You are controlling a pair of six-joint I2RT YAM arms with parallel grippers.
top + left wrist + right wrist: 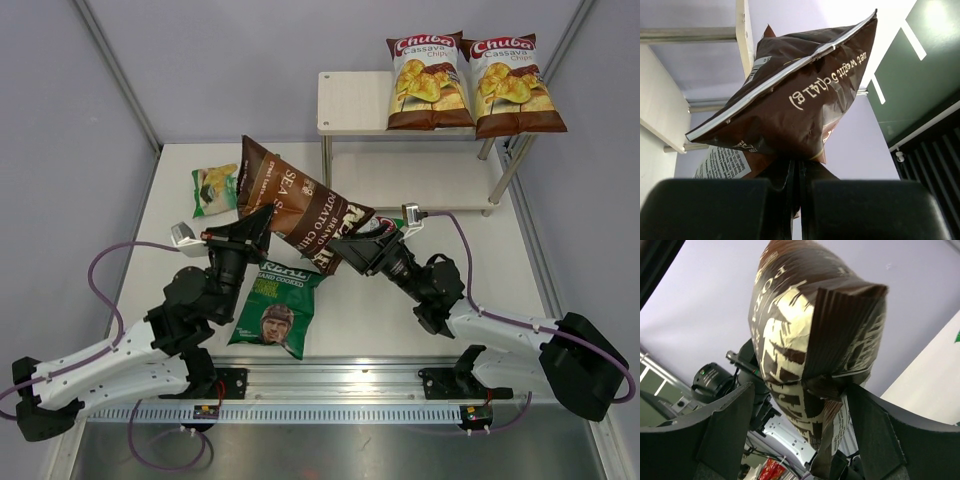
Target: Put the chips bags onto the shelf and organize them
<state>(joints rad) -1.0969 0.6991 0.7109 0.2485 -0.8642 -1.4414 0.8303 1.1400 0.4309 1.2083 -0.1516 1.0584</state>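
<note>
The dark brown Kettle bag [300,205] hangs tilted above the table between both arms. My left gripper [262,222] is shut on its edge, and the seam is pinched between the jaws in the left wrist view [799,170] under the bag [795,105]. My right gripper [355,240] stands open around the bag's other end [810,330], one finger [730,425] clear of it and the other [875,425] against it. Two brown-and-white Chuba bags [430,80] [510,85] stand on the shelf's top board [350,100].
A green REAL bag [275,310] lies flat on the table in front of the left arm. A green-and-white bag [213,188] lies at the back left of the table. The shelf's lower board [420,180] shows bare. Frame posts stand at the sides.
</note>
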